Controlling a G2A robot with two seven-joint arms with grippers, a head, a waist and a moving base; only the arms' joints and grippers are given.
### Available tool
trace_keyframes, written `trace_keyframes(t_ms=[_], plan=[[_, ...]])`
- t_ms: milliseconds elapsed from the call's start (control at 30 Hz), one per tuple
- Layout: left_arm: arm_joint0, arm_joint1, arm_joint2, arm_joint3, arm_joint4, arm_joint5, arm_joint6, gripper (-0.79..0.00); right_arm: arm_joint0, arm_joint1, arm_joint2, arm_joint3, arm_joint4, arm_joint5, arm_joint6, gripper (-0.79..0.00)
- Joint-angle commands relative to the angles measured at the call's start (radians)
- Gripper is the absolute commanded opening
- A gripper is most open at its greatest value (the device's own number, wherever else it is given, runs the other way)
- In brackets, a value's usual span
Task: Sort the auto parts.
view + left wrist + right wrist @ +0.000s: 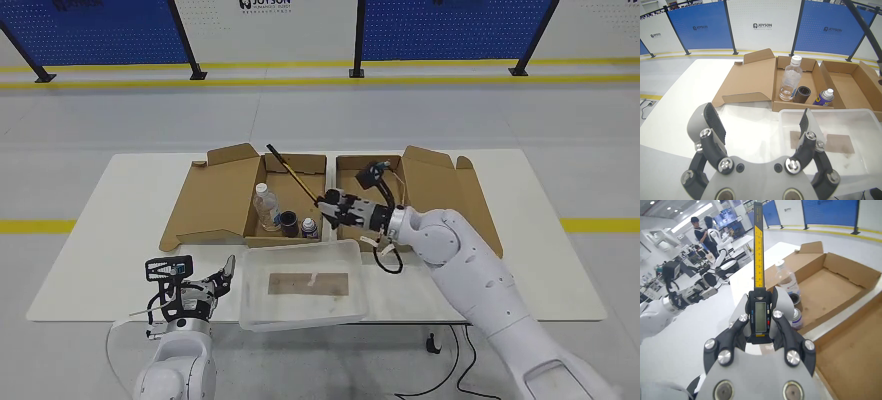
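**Top view, centre of frame.** The right gripper hangs over the divider between the two boxes. Its fingers are clamped on the display head of a digital caliper — the yellow beam juts past the fingertips toward the upper left, apparently above the box floor rather than resting on it.

**Left box.** Three items stand along the near wall: a clear bottle, a black cylinder just beside it, and a spray can near the right corner. The right box lies alongside, showing bare cardboard.

**Lower left of the top view.** The left gripper sits over the table, just beside the clear bin, with its fingers spread wide and holding nothing. A brown rectangle shows on the bin floor.

**Judgement.** Sorting looks well along — three pieces are boxed and the caliper is in hand awaiting release. It is probably the last piece.
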Motion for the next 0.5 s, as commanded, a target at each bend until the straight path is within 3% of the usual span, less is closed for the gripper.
trace_keyframes(t_ms=[0,467], plan=[[0.000,0.000,0.000,0.000,0.000,0.000,0.000,0.000,0.004,0.002,0.014,-0.002,-0.028,0.050,-0.010,-0.785],[0.000,0.000,0.000,0.000,0.000,0.000,0.000,0.000,0.000,0.014,0.083,0.065,-0.206,0.403,-0.024,-0.785]])
